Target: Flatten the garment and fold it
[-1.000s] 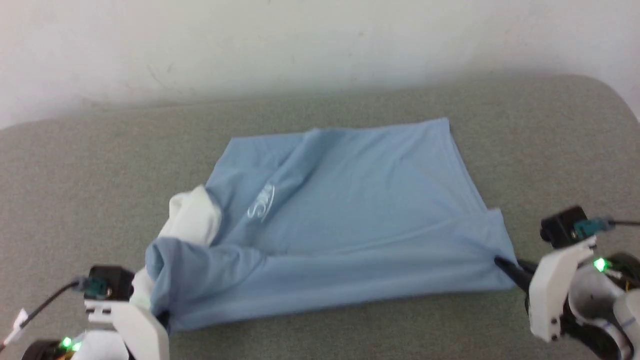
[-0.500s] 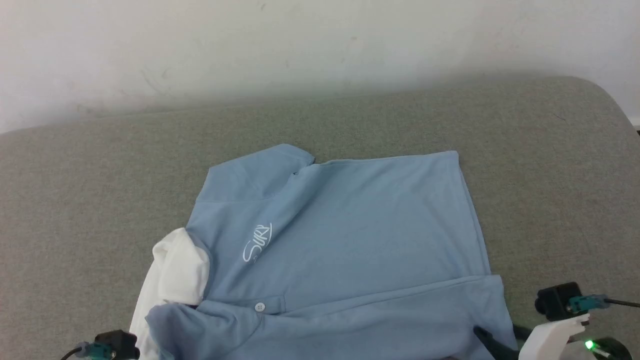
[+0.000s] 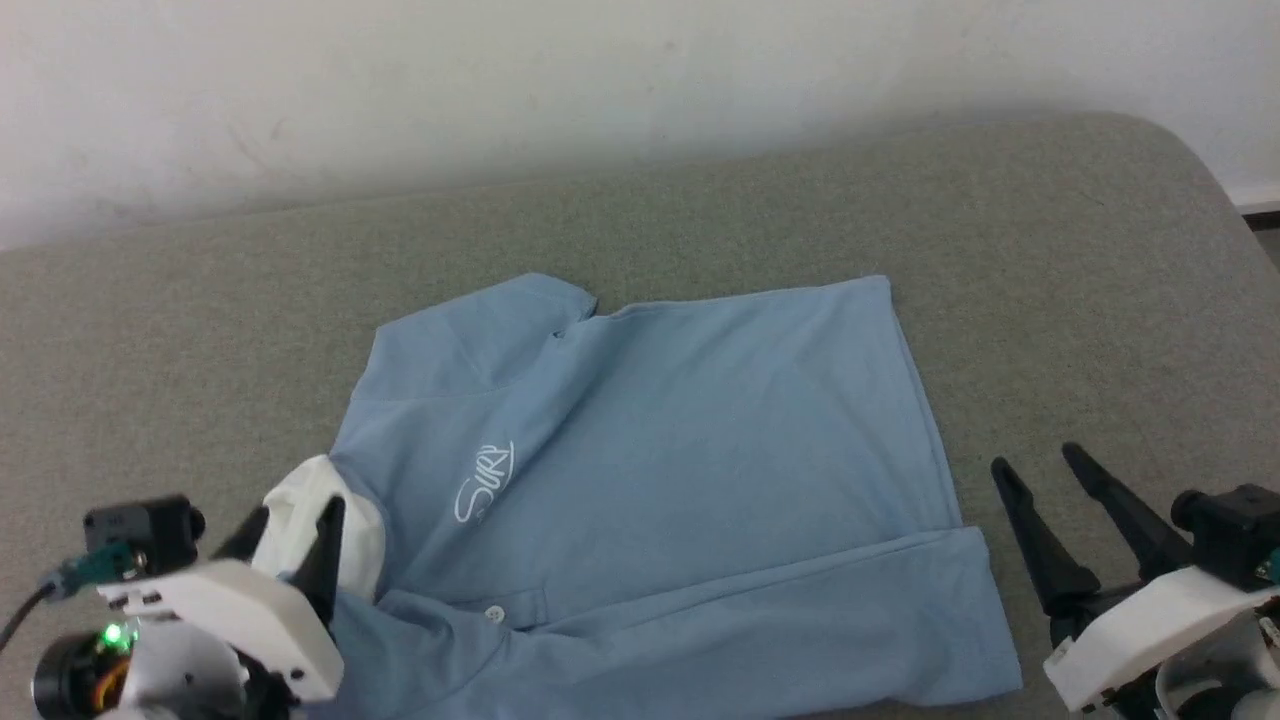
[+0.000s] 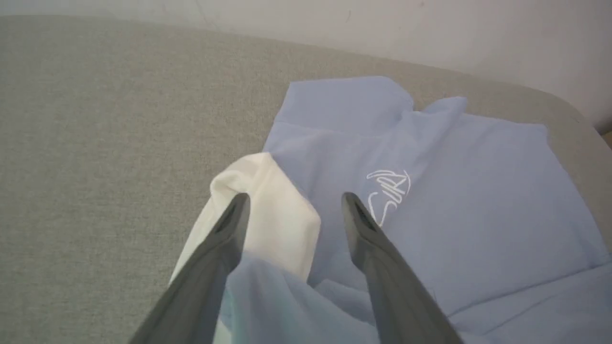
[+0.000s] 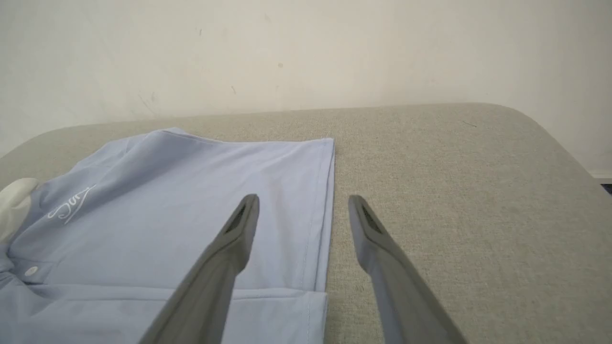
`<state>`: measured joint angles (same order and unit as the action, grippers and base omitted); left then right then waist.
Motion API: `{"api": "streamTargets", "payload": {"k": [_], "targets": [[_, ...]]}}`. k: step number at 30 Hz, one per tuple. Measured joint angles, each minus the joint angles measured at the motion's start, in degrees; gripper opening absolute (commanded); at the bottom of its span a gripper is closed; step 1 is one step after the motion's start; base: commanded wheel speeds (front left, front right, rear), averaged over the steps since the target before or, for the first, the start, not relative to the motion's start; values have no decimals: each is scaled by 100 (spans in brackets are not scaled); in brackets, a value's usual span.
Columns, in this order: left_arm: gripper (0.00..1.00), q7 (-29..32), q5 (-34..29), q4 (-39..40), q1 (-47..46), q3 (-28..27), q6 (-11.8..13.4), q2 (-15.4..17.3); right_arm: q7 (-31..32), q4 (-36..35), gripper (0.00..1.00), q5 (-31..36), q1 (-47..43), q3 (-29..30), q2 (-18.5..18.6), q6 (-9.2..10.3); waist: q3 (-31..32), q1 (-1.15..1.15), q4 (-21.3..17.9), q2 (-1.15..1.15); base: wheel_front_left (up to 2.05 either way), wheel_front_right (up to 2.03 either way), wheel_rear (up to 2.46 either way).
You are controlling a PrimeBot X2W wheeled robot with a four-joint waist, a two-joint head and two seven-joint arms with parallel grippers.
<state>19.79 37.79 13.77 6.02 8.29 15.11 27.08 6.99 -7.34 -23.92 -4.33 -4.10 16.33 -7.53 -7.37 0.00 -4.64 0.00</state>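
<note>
Plain workroom (lab-like, perhaps): grey cloth-topped table (image 3: 200, 330), scuffed white wall (image 3: 600, 70).

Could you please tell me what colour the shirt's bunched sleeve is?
The sleeve is white; left wrist view shows it best.

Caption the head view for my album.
Blue polo shirt on grey surface; left tool and right tool open, holding nothing.

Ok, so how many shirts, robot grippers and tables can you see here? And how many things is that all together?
Shirt, light blue with white sleeve parts: 1
Grippers: 2, the left gripper and the right gripper, both open
Grey padded table: 1
Total: 4
</note>
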Motion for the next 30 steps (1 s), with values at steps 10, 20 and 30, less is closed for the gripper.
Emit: {"api": "streamTargets", "payload": {"k": [10, 20, 30], "targets": [[100, -649, -580, -1065, -2549, 104, -226, -40, -268, -572, 100, 237, 614, 186, -345, 0, -809, 2, -226, 0, 0, 0, 0], [100, 13, -457, -3183, -4670, 651, -1232, -49, -554, -501, 100, 225, 1062, -23, -399, 0, -1484, 2, -699, 0, 0, 0, 0], [87, 2199, -187, -4470, -5452, 1276, -1861, 224, -604, -191, 100, 99, 1084, -120, -421, 0, -1741, -2, -1165, 0, 0, 0, 0]]}}
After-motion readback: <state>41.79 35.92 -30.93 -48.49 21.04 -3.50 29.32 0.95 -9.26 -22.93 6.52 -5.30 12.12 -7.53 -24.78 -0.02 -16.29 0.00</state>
